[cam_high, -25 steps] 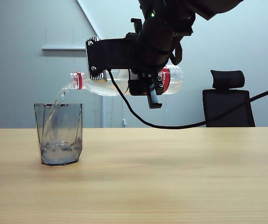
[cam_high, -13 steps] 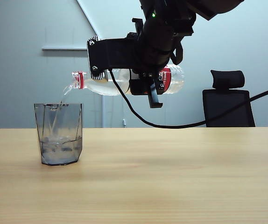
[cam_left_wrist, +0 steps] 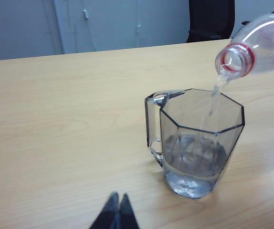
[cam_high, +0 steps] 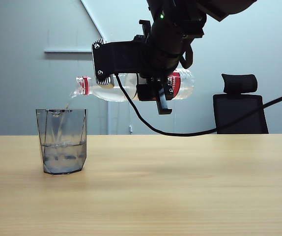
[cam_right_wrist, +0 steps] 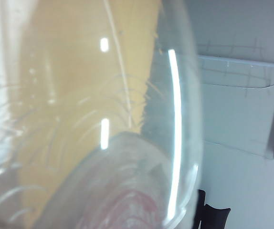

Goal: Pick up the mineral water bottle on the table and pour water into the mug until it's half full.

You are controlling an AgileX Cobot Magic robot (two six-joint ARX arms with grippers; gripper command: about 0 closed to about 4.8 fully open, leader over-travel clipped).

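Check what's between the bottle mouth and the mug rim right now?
Only a thin stream of water falling from the bottle into the mug, clearest in the left wrist view. The right gripper holds the bottle.

The right gripper [cam_high: 153, 91] hides the middle of the mineral water bottle [cam_high: 101, 91] in the exterior view, covering most of its label. In the right wrist view the bottle fills most of the frame as a blur — no lettering readable. The left gripper [cam_left_wrist: 116, 210] shows only its dark fingers [cam_left_wrist: 125, 208], cut off by the picture's edge — pressed together.
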